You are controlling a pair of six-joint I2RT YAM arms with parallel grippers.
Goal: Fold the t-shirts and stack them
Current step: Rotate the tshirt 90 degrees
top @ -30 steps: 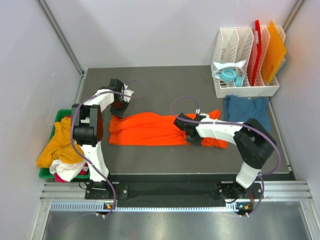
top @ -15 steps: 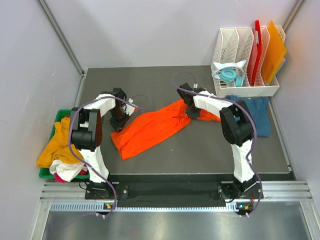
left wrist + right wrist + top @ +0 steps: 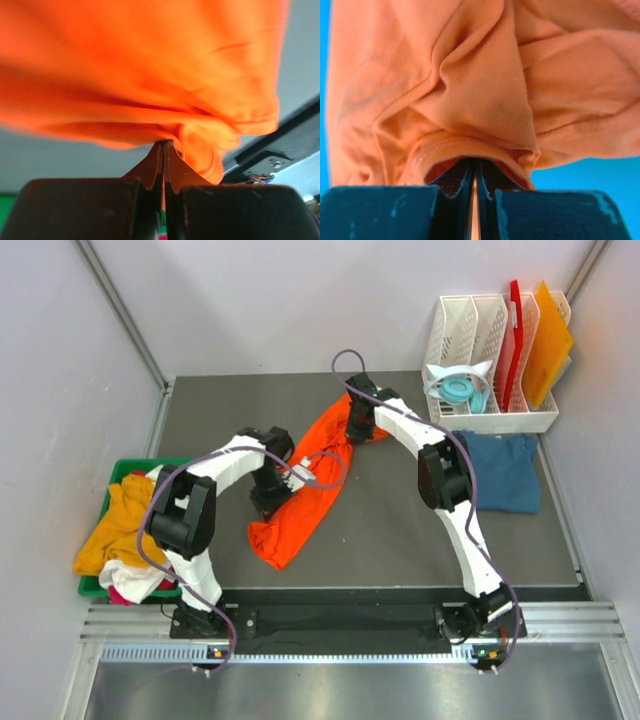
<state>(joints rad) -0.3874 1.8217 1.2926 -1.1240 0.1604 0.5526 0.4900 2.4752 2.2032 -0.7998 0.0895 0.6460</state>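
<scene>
While gripped, orange t-shirt (image 3: pixel 325 437) spans diagonally.

Left gripper (image 3: pixel 163 150) fingers (image 3: pixel 150 167) pinched tight on bunched orange t-shirt (image 3: pixel 150 65) w/ cloth hanging above.

No readable text, labels or numbers anywhere.

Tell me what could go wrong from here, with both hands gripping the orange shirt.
1. The left hand and right hand each pinch only a small bunch of the orange t-shirt at the fingertips, so the cloth might slip free.
2. The shirt stretches between them as a bunched, twisted strip, not flat. Set down like this, it would likely fold creased.
3. The left arm's purple cable loops over the shirt and could snag it.
</scene>
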